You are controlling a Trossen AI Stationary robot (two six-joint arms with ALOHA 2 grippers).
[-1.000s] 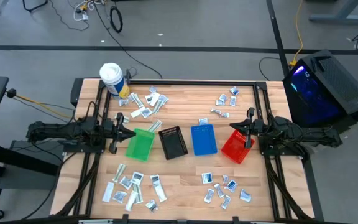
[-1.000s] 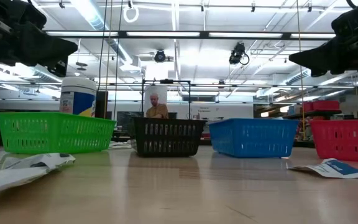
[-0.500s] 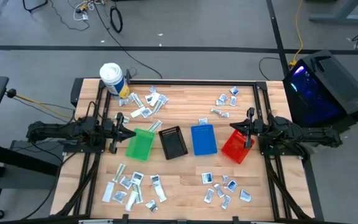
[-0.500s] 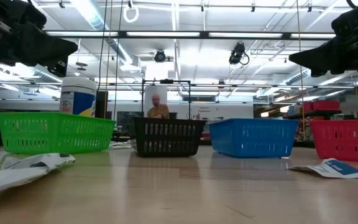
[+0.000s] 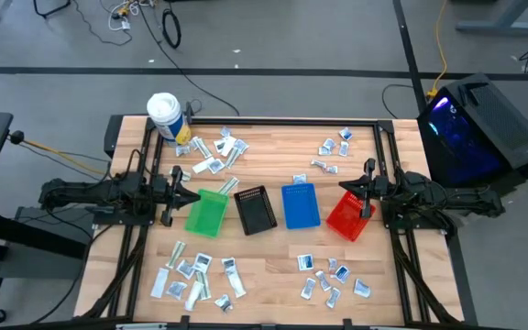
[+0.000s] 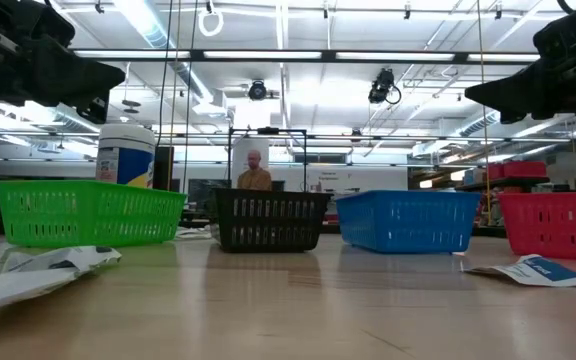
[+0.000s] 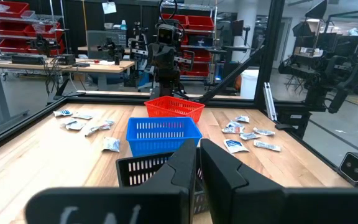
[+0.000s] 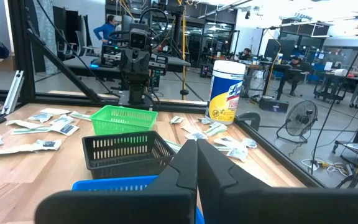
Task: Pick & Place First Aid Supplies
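Observation:
The first aid supplies lie flat on the wooden table in loose heaps: far left point(image 5: 211, 154), far right point(image 5: 333, 151), near left point(image 5: 195, 278) and near right point(image 5: 331, 278). Across the middle stand a green bin point(image 5: 206, 213), a black bin point(image 5: 255, 209), a blue bin point(image 5: 301, 205) and a red bin point(image 5: 349, 215). My left gripper point(image 5: 192, 195) hovers level at the table's left side, right at the green bin's left end, shut and holding nothing. My right gripper point(image 5: 344, 186) hovers level at the right side over the red bin's far end, shut and holding nothing.
A white cylindrical tub point(image 5: 165, 117) stands at the far left corner. A black metal frame point(image 5: 273, 122) runs around the table. A dark computer case point(image 5: 479, 124) sits off the right edge. Bare wood point(image 5: 273, 266) lies between the two near heaps.

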